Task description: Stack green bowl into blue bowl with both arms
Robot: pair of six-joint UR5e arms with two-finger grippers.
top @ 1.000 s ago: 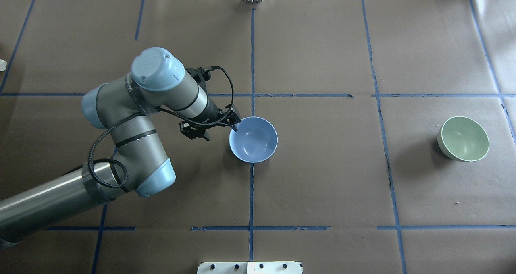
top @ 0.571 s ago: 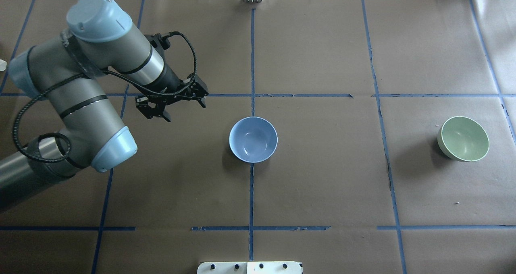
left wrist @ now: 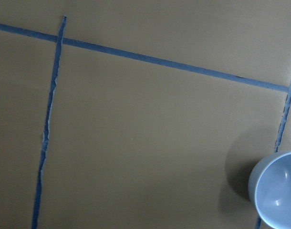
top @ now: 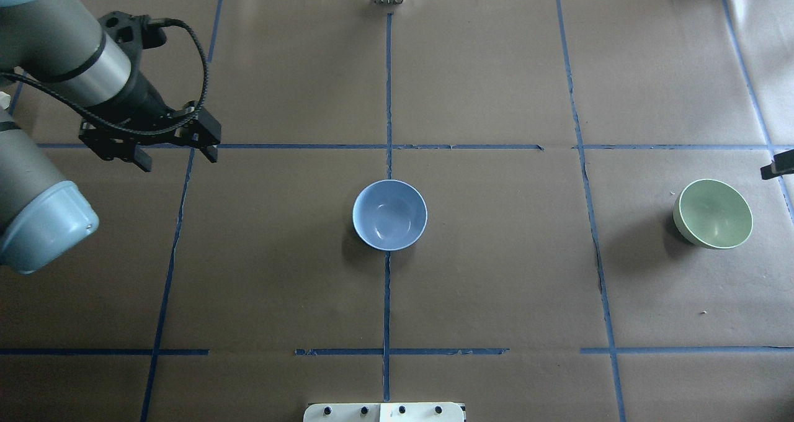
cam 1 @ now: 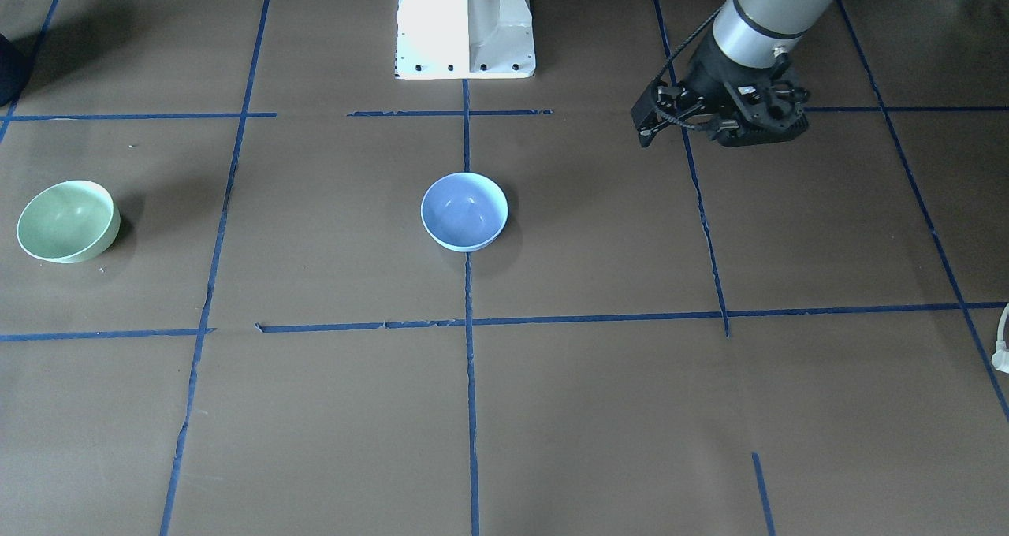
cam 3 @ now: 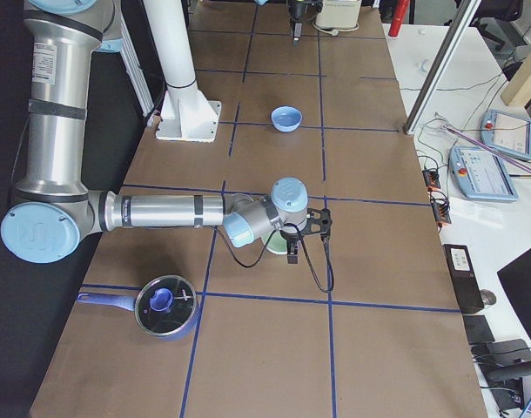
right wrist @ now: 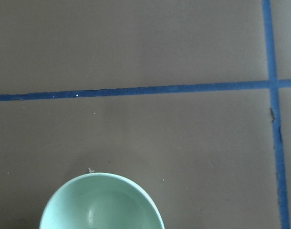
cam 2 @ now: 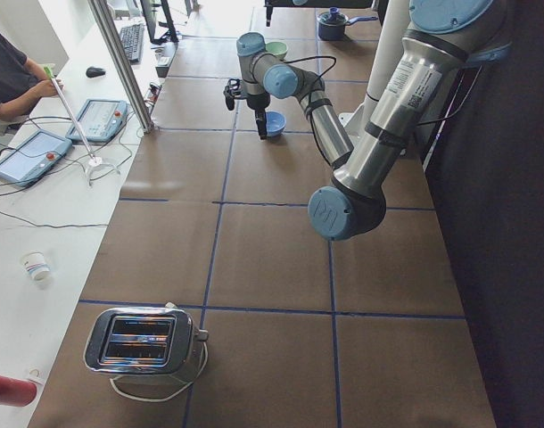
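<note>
The blue bowl [top: 389,215] sits upright at the table's middle; it also shows in the front view [cam 1: 464,211] and at the lower right of the left wrist view [left wrist: 279,191]. The green bowl [top: 713,214] sits upright at the far right, and shows in the front view [cam 1: 67,221] and the right wrist view [right wrist: 101,202]. My left gripper [top: 177,155] is open and empty, well left of the blue bowl. Only a black tip of my right gripper [top: 776,167] shows at the right edge, just beyond the green bowl. It is open.
Blue tape lines divide the brown table cover. The white pedestal base [cam 1: 465,24] stands at the robot's side. A toaster [cam 2: 143,339] sits at the left end of the table. A lidded pan [cam 3: 165,305] sits at the right end.
My left gripper has moved from the blue bowl's rim up and away to the far left. A tip of my right gripper has come in at the right edge. Both bowls stayed put.
</note>
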